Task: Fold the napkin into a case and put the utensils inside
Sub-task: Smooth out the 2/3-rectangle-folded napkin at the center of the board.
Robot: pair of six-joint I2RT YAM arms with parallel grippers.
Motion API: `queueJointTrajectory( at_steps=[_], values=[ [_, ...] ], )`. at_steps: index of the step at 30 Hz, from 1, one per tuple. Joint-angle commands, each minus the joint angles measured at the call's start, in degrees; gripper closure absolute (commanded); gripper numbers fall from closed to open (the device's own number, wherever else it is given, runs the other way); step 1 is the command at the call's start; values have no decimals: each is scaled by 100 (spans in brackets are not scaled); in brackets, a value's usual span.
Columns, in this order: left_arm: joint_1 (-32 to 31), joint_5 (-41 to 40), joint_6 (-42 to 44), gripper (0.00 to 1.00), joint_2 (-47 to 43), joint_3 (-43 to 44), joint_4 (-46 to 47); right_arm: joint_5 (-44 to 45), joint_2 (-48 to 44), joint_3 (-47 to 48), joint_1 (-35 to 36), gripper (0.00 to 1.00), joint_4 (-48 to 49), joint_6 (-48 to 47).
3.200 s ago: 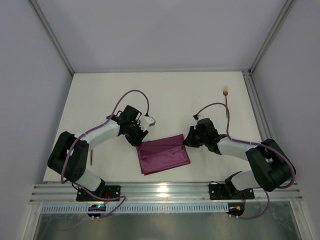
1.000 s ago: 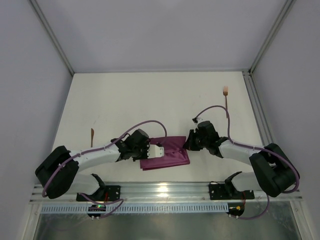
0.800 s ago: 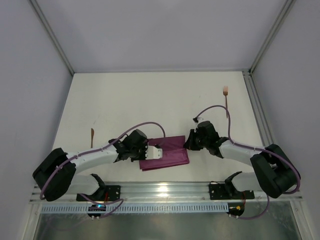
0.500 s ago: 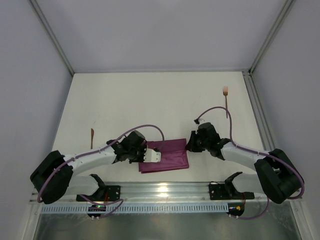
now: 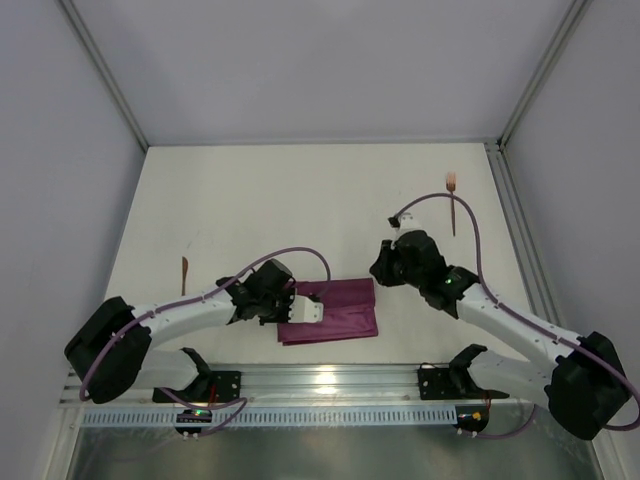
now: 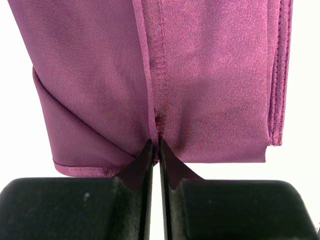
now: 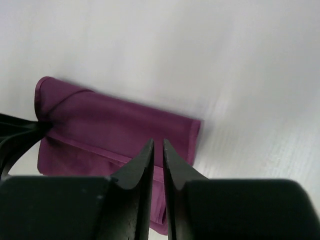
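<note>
Carefully now: my left claw (image 6: 155, 146) is pinched almost shut on the hem at the left end of the folded napkin (image 5: 345, 310), which lies near the front middle. My right claw (image 7: 157, 145) hangs narrowly parted, holding nothing. If I tug that hem, the layers could unravel. Nothing sits inside yet: the fork (image 5: 452, 185) lies far right, the other utensil (image 5: 184, 272) left.
</note>
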Motion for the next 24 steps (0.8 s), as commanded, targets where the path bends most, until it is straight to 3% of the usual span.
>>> queueJointTrajectory(
  at_steps=[1,3,6,14,21,23,24],
  values=[
    [34,-48,14,92,93,-38,-318,-320,582,-6,392,86,649,65],
    [34,-66,-3,90,76,-21,-353,-751,916,-164,506,94,1141,223],
    [34,-66,-38,85,-3,23,-414,-1044,1585,-393,551,96,2126,548],
    [34,513,-214,50,-530,506,-1283,-657,2324,-604,542,96,2295,795],
    [34,1647,-196,44,-1023,1350,-2497,-657,2298,-648,542,96,2233,883],
    [34,1657,-337,49,-1041,1438,-2384,-657,2272,-640,542,96,2207,874],
    [34,1517,-511,58,-1032,1412,-2253,-657,2246,-622,542,96,2172,848]
  ],
)
